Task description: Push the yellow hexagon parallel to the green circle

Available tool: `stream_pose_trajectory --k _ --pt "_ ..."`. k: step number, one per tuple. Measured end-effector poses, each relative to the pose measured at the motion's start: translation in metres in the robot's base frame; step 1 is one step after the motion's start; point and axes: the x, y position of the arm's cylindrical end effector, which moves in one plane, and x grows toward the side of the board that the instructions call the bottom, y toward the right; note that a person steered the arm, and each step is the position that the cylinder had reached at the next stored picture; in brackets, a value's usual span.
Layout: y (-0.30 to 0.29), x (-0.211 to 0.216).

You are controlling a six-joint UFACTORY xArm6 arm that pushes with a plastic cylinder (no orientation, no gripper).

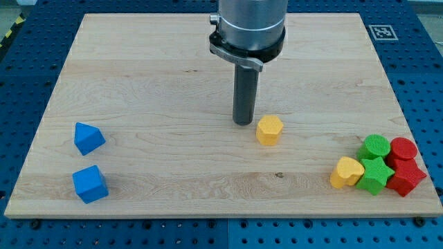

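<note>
The yellow hexagon (269,129) lies near the middle of the wooden board. My tip (243,122) stands just to its left, very close or touching. The green circle (377,146) sits at the view's lower right, in a cluster with a green star (375,174), a yellow heart (346,172), a red circle (403,149) and a red star (406,177). The hexagon is well to the left of this cluster and slightly higher in the view than the green circle.
Two blue blocks lie at the view's lower left: one (88,137) above, another cube-like one (90,183) below. The wooden board (138,69) rests on a blue perforated table. A fiducial marker (380,32) sits at the top right corner.
</note>
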Motion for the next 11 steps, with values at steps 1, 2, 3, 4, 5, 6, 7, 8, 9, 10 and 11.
stream_pose_trajectory --k 1,2,3,4,5,6,7,8,9,10,11 --pt "0.032 0.009" --pt "0.043 0.024" --pt "0.02 0.029" --pt "0.015 0.033" --pt "0.066 0.033" --pt "0.074 0.038" --pt "0.052 0.039" --pt "0.047 0.056" --pt "0.08 0.069" --pt "0.099 0.069" --pt "0.105 0.069"
